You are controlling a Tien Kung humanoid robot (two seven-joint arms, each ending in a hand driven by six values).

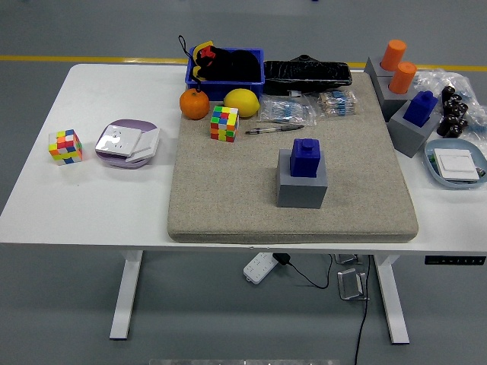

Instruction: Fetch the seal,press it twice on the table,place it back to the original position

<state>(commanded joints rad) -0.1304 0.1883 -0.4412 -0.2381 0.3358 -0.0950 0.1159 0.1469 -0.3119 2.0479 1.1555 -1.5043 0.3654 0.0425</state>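
two blue seals (307, 158) (420, 107), two cubes (224, 123) (65, 146), perhaps two orange seals (393, 55); no hands visible.

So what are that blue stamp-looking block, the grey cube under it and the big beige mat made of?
The blue stepped block looks like matte plastic: even colour, crisp edges, no shine. The grey cube base beneath it seems similar, matte plastic or possibly foam. The beige mat looks like felt or woven fabric: speckled, fuzzy texture, with soft rounded edges.

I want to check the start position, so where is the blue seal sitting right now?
In the head view, the blue seal sits on top of a grey block near the middle of the beige mat, just below the pen.
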